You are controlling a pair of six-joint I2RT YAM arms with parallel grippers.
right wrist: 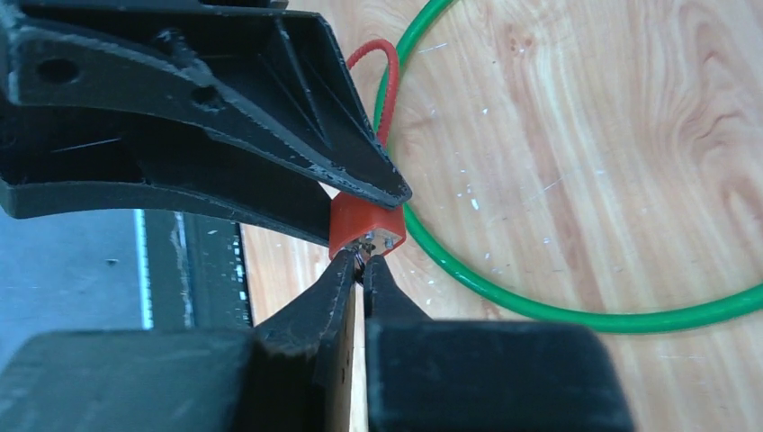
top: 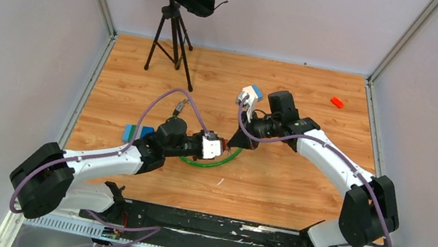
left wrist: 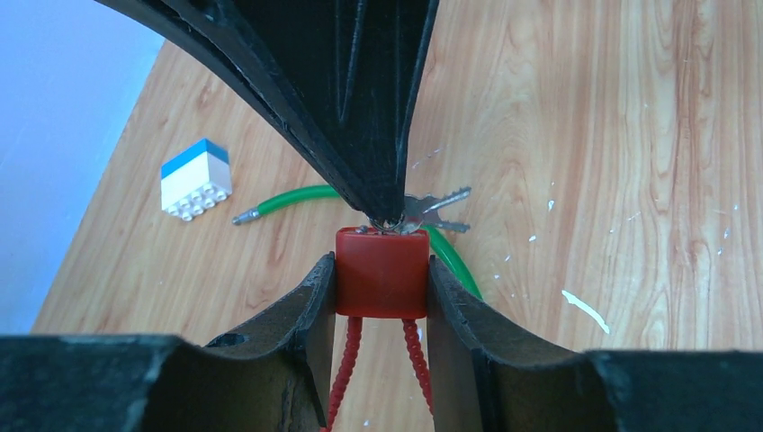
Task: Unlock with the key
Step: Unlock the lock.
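Two arms meet over the middle of the table (top: 301,179): the left arm is stretched low toward the right, and the right arm is bent in from the right. The left gripper (left wrist: 381,266) is clamped on the red lock (left wrist: 381,290), one finger on each side. The right gripper (right wrist: 364,263) points at the lock's face, jaws pinched almost together on the key (right wrist: 370,244). Spare keys (left wrist: 438,209) hang beside, above the green cable (right wrist: 540,310).

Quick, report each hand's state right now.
Left hand: closed on the red lock.
Right hand: closed, pinching the key at the lock's end.
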